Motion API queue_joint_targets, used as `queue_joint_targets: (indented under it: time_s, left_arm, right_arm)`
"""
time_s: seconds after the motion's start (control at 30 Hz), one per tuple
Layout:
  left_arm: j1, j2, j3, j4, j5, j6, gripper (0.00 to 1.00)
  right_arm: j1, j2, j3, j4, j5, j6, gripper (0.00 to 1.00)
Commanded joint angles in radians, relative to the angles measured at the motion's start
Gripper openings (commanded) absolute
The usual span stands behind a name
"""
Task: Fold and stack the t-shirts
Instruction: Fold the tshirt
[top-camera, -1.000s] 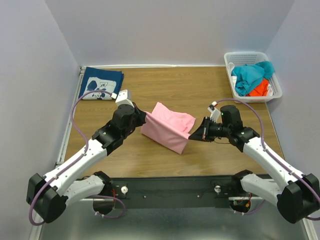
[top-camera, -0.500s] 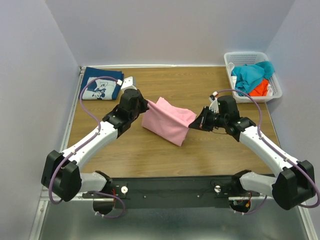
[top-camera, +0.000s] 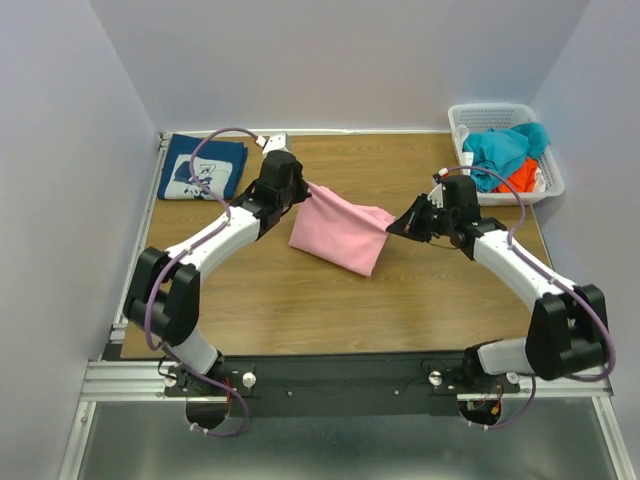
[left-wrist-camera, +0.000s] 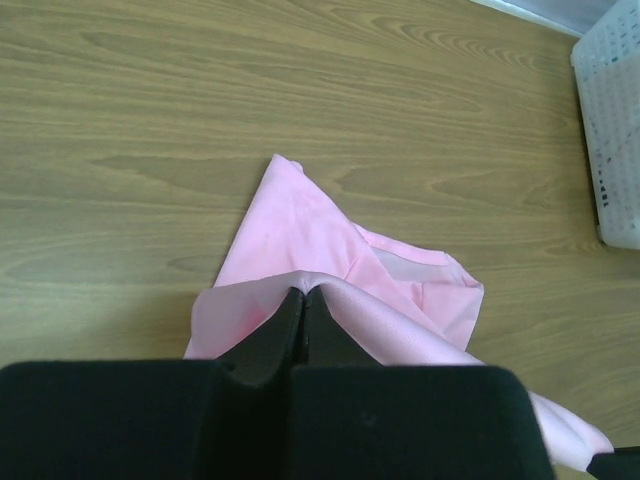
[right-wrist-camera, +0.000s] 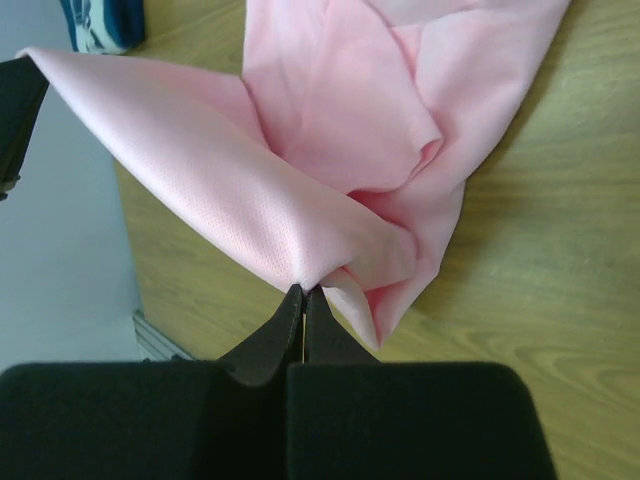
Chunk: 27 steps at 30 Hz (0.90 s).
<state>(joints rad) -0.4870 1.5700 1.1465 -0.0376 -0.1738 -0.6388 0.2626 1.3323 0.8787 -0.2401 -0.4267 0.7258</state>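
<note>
Lying folded in the far left corner of the worktop (top-camera: 300, 300), behind and to the left of the left tool (top-camera: 301, 186), is the navy blue t-shirt (top-camera: 200, 168). A loop of purple cable (top-camera: 215, 135) crosses its white print, so the drawing is hard to read. The left tool is clamped tight on one upper corner of the pink t-shirt (top-camera: 340, 232). The cloth stretches from there across to the right tool (top-camera: 393, 229), which is pinched just as tight on the opposite corner. Between the two tools the tee sags, and its lower folds trail on the worktop below them. The pinched corners themselves vanish inside the closed fingers. Well behind and to the right of the right tool stands a white basket (top-camera: 500, 108) holding a teal cloth (top-camera: 505, 148) and an orange cloth (top-camera: 521, 179), clear of both arms. Compared with a second ago, both tools have reached farther back from the bases, carrying the pink tee with them, and the left one now sits a little farther to the right.
</note>
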Motion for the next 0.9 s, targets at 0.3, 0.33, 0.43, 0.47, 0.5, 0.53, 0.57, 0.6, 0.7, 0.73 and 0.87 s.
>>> queue_joint_targets:
  time_s: [0.3,0.33,0.43,0.47,0.5,0.53,0.57,0.6,0.7,0.73,0.87]
  left_arm:
    - [0.044,0.347,0.275,0.03,-0.007,0.031,0.0]
    - [0.047,0.375,0.285,0.03,-0.007,0.033,0.0]
    - [0.06,0.401,0.305,0.034,0.008,0.031,0.0]
    - [0.064,0.415,0.308,0.033,0.008,0.033,0.0]
    - [0.068,0.424,0.312,0.033,0.008,0.034,0.0]
    - [0.073,0.433,0.323,0.031,0.01,0.036,0.0]
    - [0.083,0.45,0.328,0.031,0.017,0.036,0.0]
    - [0.088,0.456,0.329,0.033,0.037,0.036,0.0]
    - [0.096,0.461,0.318,0.054,0.062,0.044,0.0]
    - [0.096,0.456,0.308,0.059,0.063,0.044,0.0]
    - [0.096,0.443,0.262,0.073,0.068,0.031,0.0]
  right_arm:
    - [-0.106,0.365,0.124,0.305,-0.032,0.041,0.01]
    - [-0.109,0.39,0.138,0.317,-0.043,0.041,0.01]
    - [-0.108,0.48,0.196,0.346,-0.092,0.035,0.01]
    - [-0.109,0.501,0.213,0.344,-0.107,0.02,0.01]
    - [-0.108,0.524,0.229,0.346,-0.11,0.015,0.02]
    - [-0.108,0.541,0.252,0.346,-0.112,0.017,0.03]
    - [-0.109,0.568,0.265,0.348,-0.112,0.015,0.03]
    - [-0.108,0.577,0.275,0.357,-0.106,0.018,0.03]
    - [-0.108,0.588,0.295,0.375,-0.121,0.006,0.01]
    - [-0.108,0.581,0.292,0.378,-0.118,0.003,0.01]
    - [-0.106,0.553,0.25,0.377,-0.104,-0.008,0.01]
